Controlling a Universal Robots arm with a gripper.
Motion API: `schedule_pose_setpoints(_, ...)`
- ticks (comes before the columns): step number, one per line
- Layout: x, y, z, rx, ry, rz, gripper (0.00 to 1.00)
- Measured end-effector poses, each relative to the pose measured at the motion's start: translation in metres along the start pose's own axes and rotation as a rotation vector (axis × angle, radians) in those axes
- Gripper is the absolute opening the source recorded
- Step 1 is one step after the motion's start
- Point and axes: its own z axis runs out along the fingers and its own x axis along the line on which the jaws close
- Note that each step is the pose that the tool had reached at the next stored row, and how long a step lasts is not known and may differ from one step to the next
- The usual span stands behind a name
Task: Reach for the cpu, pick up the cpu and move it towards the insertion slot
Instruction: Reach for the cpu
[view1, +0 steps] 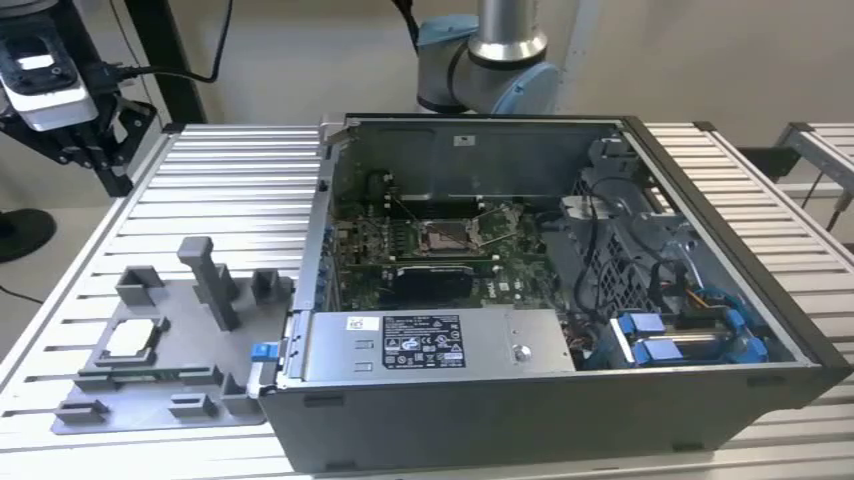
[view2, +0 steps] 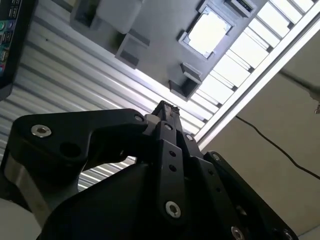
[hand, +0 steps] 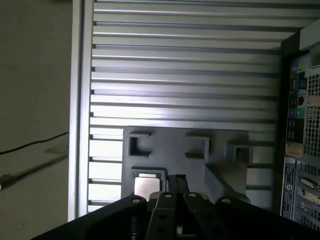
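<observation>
The cpu (view1: 130, 340) lies flat, silvery-white side up, in a square nest of the grey fixture plate (view1: 147, 412) at the exterior view's left. Both wrist views look down on it from well above: the cpu (view2: 209, 32) and cpu (hand: 146, 186) sit apart from the fingers. My gripper (hand: 175, 183) hangs high over the plate with its black fingers pressed together and nothing between them; the same gripper (view2: 165, 107) shows one closed tip. The insertion slot (view1: 445, 236), a shiny framed socket with a dark centre, lies on the green motherboard inside the open case.
The open computer case (view1: 561, 400) takes up the middle and right of the slatted metal table (view1: 227, 190). Upright grey blocks (view1: 214, 280) stand on the fixture plate beside the cpu. The case's rear port panel (hand: 300, 150) borders the plate. The arm's base (view1: 494, 60) rises behind the case.
</observation>
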Motion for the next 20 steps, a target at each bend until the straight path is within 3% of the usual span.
schedule_pose_setpoints(20, 0.0173, -0.0421, -0.0004, 0.0001, 0.0, 0.0, 0.0)
